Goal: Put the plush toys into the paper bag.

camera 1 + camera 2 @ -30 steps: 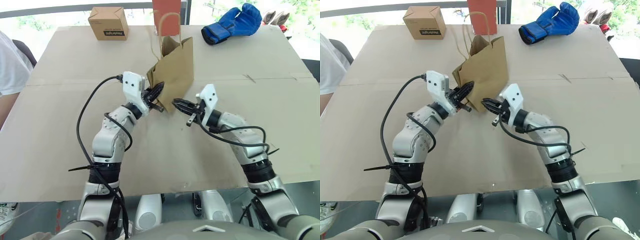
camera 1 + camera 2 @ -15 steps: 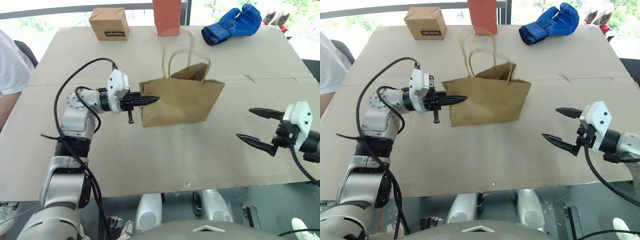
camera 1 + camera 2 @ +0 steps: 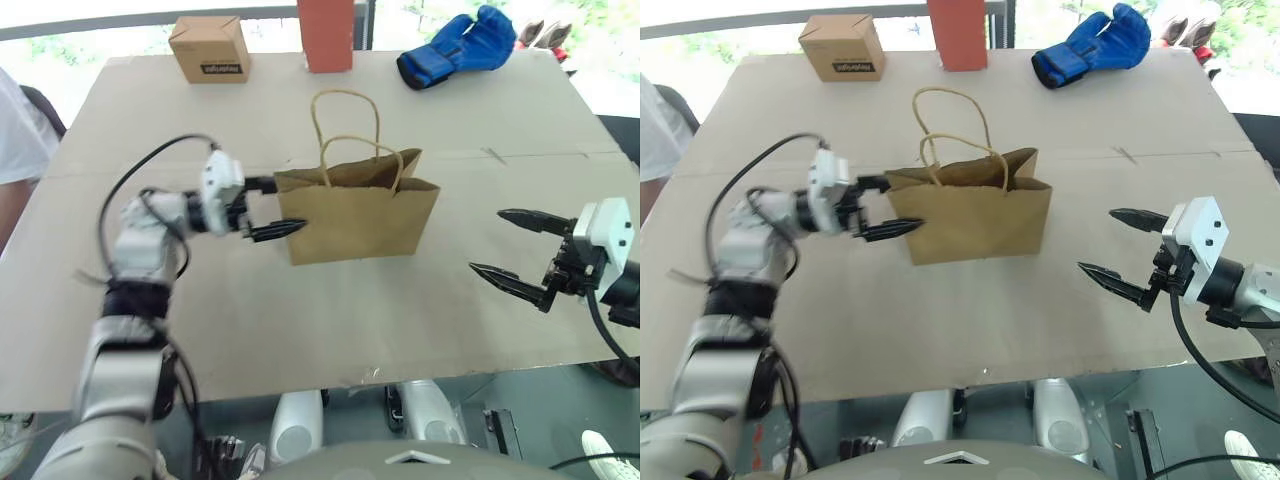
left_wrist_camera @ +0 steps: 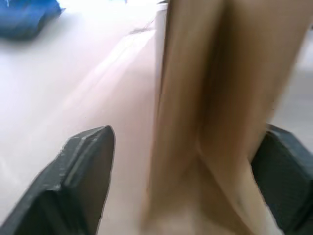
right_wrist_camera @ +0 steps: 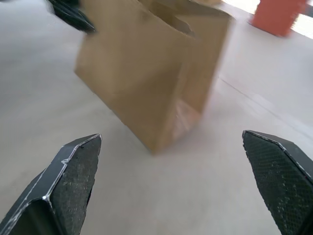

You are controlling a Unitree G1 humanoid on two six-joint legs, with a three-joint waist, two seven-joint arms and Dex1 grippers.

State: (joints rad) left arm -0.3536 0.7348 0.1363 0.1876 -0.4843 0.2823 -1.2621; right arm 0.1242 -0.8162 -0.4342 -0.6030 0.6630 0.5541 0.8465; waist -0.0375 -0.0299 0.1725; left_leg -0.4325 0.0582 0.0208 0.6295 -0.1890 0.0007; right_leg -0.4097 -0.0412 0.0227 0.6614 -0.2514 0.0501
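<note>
Both my pairs of jaws stand wide open and hold nothing. My left gripper [image 3: 266, 208] straddles the left side edge of the paper bag [image 3: 355, 213], one finger on the near side, one on the far. My right gripper [image 3: 512, 250] hovers well apart, off to the bag's right.

This brown bag stands upright at the middle of the cardboard-covered table [image 3: 300, 330], mouth and loop handles pointing up, its long axis running left to right.

My worry: with nothing steadying it, the light bag may tip if my left fingers brush that edge. I cannot see any plush toys from here.
</note>
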